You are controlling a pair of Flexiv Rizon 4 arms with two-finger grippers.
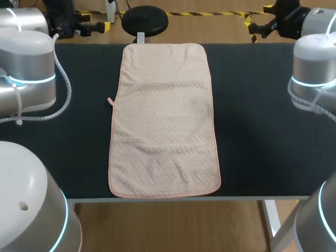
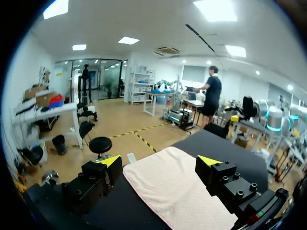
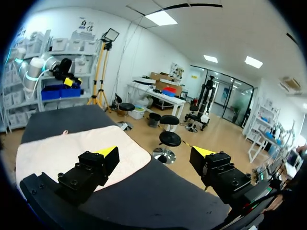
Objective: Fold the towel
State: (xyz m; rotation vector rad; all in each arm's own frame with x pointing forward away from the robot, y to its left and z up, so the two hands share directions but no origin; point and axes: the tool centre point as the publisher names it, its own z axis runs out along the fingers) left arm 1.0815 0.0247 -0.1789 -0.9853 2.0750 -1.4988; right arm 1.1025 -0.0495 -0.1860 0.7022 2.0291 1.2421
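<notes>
A pale pink towel (image 1: pixel 164 126) lies spread flat, long side running from the near table edge to the far edge, on the dark table (image 1: pixel 262 131). It has a white tag (image 1: pixel 140 37) at its far left corner and a small loop (image 1: pixel 110 100) on its left edge. My left gripper (image 2: pixel 160 163) hangs open above the table's far left part, with the towel (image 2: pixel 177 189) below and ahead of it. My right gripper (image 3: pixel 156 153) is open too, above the far right part, the towel (image 3: pixel 72 151) off beside its finger. Neither touches the cloth.
Dark bare table surface lies on both sides of the towel. My arms' silver links (image 1: pixel 26 68) (image 1: pixel 315 68) rise at the left and right edges of the head view. The table's front edge (image 1: pixel 184 199) runs just under the towel's near hem.
</notes>
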